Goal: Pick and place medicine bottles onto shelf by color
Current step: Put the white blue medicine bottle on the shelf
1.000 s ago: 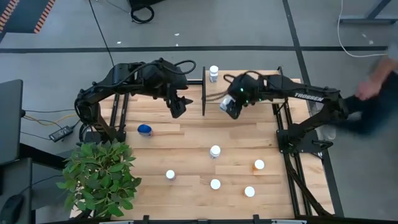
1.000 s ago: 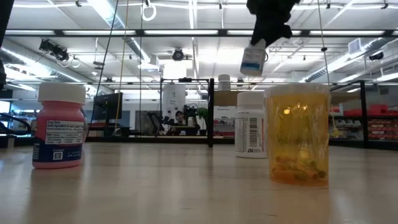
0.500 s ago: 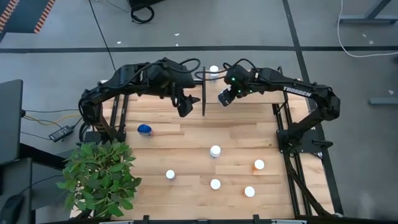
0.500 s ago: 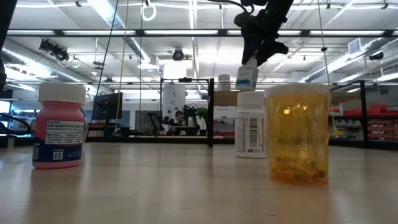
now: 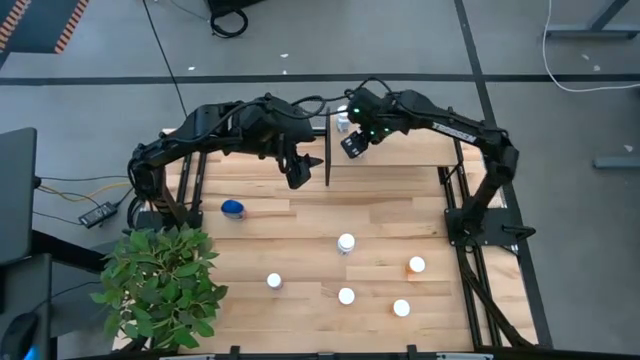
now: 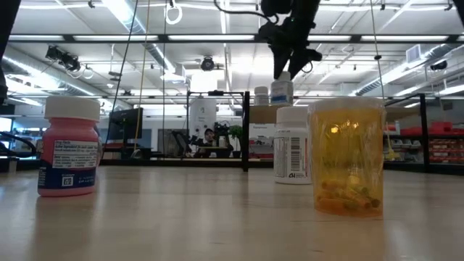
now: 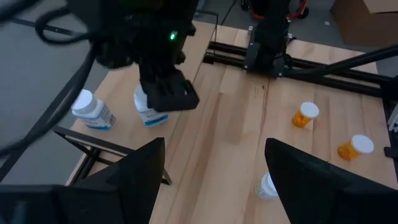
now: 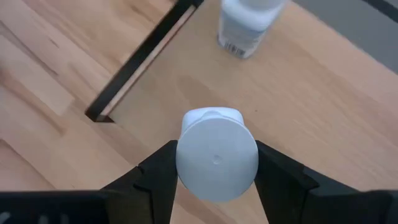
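My right gripper (image 5: 352, 143) is shut on a white medicine bottle (image 7: 149, 113) over the light-wood shelf (image 8: 298, 93) at the table's far edge. It shows in the low view (image 6: 281, 90) beside a second white bottle (image 5: 343, 120) that stands on the shelf on its base. My left gripper (image 5: 297, 172) is open and empty, just left of the shelf's black rail (image 5: 327, 158). Other bottles stand on the tabletop: a blue one (image 5: 233, 209), white-capped ones (image 5: 346, 243) and an orange one (image 5: 417, 264). My right gripper pinches the white bottle's cap (image 8: 216, 155) between its two fingers (image 8: 155, 177), one on each side. The fingers come from above, pointing down. The bottle hangs below them, roughly upright, low over the shelf; I cannot tell whether its base touches the wood.
Near the low camera stand a pink bottle (image 6: 69, 148), an orange bottle (image 6: 346, 156) and a white bottle (image 6: 292, 145). A green plant (image 5: 165, 280) fills the near left corner. Black frame rails (image 5: 455, 190) run along the table's right side.
My right gripper has carried the white bottle toward the table's far edge and left, over the shelf and down toward the bottle standing there. The held bottle stays roughly upright. My left gripper has shifted a little right toward the shelf rail.
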You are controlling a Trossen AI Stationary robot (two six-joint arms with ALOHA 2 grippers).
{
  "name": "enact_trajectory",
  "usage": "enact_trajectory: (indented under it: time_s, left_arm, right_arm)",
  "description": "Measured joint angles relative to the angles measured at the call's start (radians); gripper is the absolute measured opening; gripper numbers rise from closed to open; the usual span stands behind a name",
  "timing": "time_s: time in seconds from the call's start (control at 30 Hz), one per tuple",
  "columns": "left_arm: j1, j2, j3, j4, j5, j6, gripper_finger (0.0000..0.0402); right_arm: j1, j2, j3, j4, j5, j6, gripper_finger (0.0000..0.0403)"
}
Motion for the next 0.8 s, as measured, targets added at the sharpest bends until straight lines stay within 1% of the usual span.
enact_trajectory:
  time_s: [0.13,0.23,0.43,0.63,0.8]
  left_arm:
    - [0.000,0.000,0.000,-0.012,0.000,-0.004,0.0282]
    - [-0.003,0.000,0.000,-0.022,0.000,-0.010,0.0282]
    - [-0.005,0.000,0.000,-0.029,0.000,-0.012,0.0282]
    - [-0.005,-0.001,0.000,-0.029,0.000,-0.013,0.0282]
    - [-0.014,-0.001,0.000,-0.018,0.000,-0.009,0.0282]
  right_arm:
    - [0.001,0.068,0.091,-0.040,0.000,0.007,0.0193]
    - [0.003,0.088,0.129,-0.039,0.000,0.068,0.0193]
    - [0.012,0.094,0.133,-0.077,0.000,0.213,0.0193]
    - [0.028,0.093,0.133,-0.076,0.012,0.316,0.0193]
    - [0.045,0.099,0.133,-0.075,0.056,0.366,0.0193]
